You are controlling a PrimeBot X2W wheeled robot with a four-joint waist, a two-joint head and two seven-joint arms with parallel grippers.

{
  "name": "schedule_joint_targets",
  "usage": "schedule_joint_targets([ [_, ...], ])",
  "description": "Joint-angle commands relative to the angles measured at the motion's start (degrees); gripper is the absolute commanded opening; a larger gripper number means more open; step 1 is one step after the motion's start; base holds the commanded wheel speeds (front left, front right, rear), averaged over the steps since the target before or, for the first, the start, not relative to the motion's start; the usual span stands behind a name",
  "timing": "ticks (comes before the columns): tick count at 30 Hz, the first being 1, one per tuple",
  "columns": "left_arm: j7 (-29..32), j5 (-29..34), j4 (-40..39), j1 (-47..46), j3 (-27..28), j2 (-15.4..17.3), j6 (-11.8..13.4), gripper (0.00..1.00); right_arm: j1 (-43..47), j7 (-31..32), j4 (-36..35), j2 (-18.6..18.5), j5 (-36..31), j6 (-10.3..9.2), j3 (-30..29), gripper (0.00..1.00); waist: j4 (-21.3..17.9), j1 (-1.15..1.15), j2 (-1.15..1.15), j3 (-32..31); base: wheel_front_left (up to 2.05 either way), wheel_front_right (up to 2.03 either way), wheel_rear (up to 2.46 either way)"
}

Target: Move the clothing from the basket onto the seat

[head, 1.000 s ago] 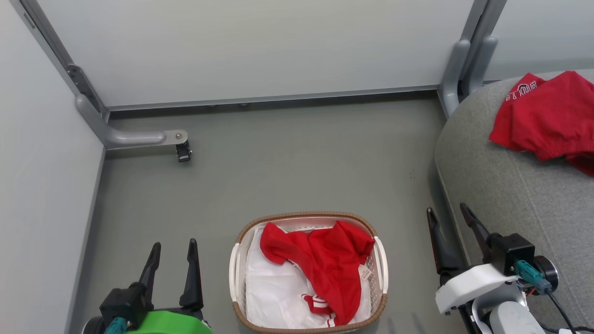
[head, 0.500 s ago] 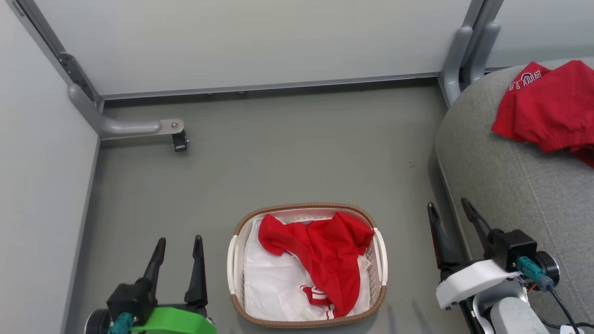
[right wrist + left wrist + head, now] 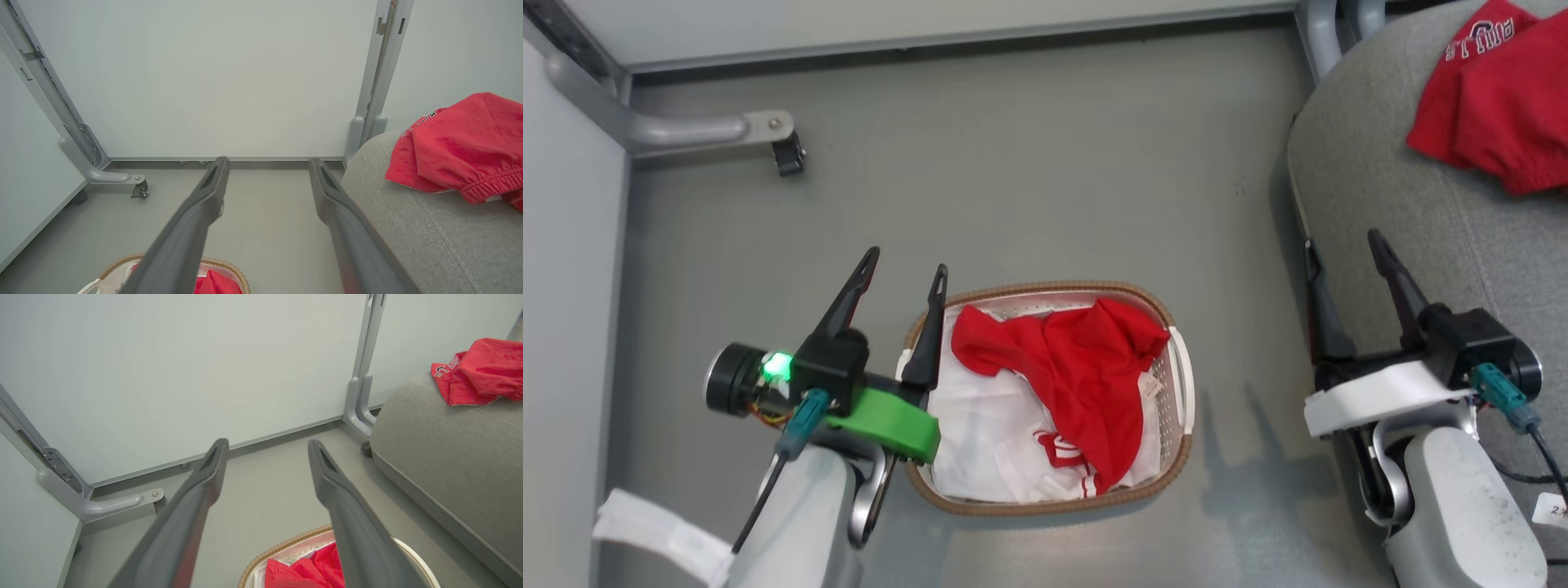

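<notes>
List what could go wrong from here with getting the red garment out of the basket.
1. The open left tool hangs with one finger over the basket rim; coming down there, it might catch the rim and drag or tip the basket.
2. The red garment lies on the white liner; a deep pinch may lift both.
3. Bare floor separates basket and seat; a loose grip might drop the garment short.

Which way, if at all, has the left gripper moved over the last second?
Yes: the left gripper moved forward and right; it now overlaps the left rim of the basket, jaws open.
</notes>
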Motion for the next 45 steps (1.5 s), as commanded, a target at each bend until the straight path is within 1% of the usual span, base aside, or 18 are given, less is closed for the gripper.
schedule_joint_targets([
  [1, 0.0, 1.2, 2.0, -3.0, -1.4, 0.7, -0.3, 1.0, -1.5, -0.1, -0.8, -0.2, 0.1, -0.06, -0.1, 1.0, -3.9, 0.0, 0.0, 8.4, 0.0, 0.0, 0.0],
  [4, 0.0, 2.4, 7.0, -7.9, -4.8, 1.1, -0.3, 1.0, -3.2, -0.1, -1.6, -0.2, -0.2, -0.06, 0.4, 1.0, -5.4, 0.0, 0.0, 12.1, 0.0, 0.0, 0.0],
  [9, 0.2, 3.9, 18.6, -15.9, -12.6, 1.5, -0.3, 1.0, -6.3, -0.1, -3.2, -0.2, 0.8, -0.06, 1.0, 1.0, -8.5, 0.0, 0.0, 18.7, 0.0, 0.0, 0.0],
  [13, 1.1, 4.5, 26.3, -20.4, -18.7, 2.1, -0.4, 1.0, -8.2, -0.1, -4.7, -0.2, 2.0, -0.06, 1.3, 1.0, -10.5, 0.0, 0.0, 22.9, 0.0, 0.0, 0.0],
  [16, 2.1, 4.9, 31.1, -23.0, -22.4, 3.0, -0.3, 1.0, -9.4, -0.1, -5.5, -0.2, 2.8, -0.06, 1.9, 1.0, -11.8, 0.0, 0.0, 25.7, 0.0, 0.0, 0.0],
  [18, 2.5, 4.2, 33.9, -24.6, -23.7, 3.0, -0.3, 1.0, -10.1, -0.1, -6.1, -0.2, 3.4, -0.06, 2.5, 1.0, -12.7, 0.0, 0.0, 27.2, 0.0, 0.0, 0.0],
  [22, 3.4, 2.1, 38.3, -26.9, -24.2, 2.3, -0.4, 1.0, -11.1, -0.1, -7.1, -0.2, 4.7, -0.06, 3.1, 1.0, -14.1, 0.0, 0.0, 29.6, 0.0, 0.0, 0.0],
  [28, 4.5, -0.1, 43.1, -28.6, -23.5, 1.5, -0.3, 1.0, -11.8, -0.1, -7.9, -0.2, 5.9, -0.06, 3.9, 1.0, -15.8, 0.0, 0.0, 31.6, 0.0, 0.0, 0.0],
  [38, 6.7, -3.3, 49.4, -30.5, -21.4, 1.4, 2.6, 1.0, -12.8, -0.1, -8.8, -0.2, 7.2, -0.06, 4.3, 1.0, -17.7, 0.0, 0.0, 33.5, 0.0, 0.0, 0.0],
  [42, 6.2, -3.8, 50.5, -31.3, -20.9, 1.4, 3.0, 1.0, -13.1, -0.1, -9.1, -0.2, 7.6, -0.06, 4.5, 1.0, -18.0, 0.0, 0.0, 33.9, 0.0, 0.0, 0.0],
  [43, 6.0, -4.0, 50.7, -31.4, -20.8, 1.3, 3.0, 0.83, -13.1, -0.1, -9.1, -0.2, 7.6, -0.06, 4.5, 1.0, -18.0, 0.0, 0.0, 34.0, 0.0, 0.0, 0.0],
  [44, 5.9, -4.3, 50.8, -31.7, -20.7, 1.2, 3.1, 0.47, -13.1, -0.1, -9.0, -0.2, 7.6, -0.06, 4.5, 1.0, -18.0, 0.0, 0.0, 34.0, 0.0, 0.0, 0.0],
  [45, 5.7, -4.4, 51.0, -31.9, -20.7, 1.0, 3.1, 0.28, -13.1, -0.1, -9.0, -0.2, 7.6, -0.06, 4.5, 1.0, -18.0, 0.0, 0.0, 34.0, 0.0, 0.0, 0.0],
])
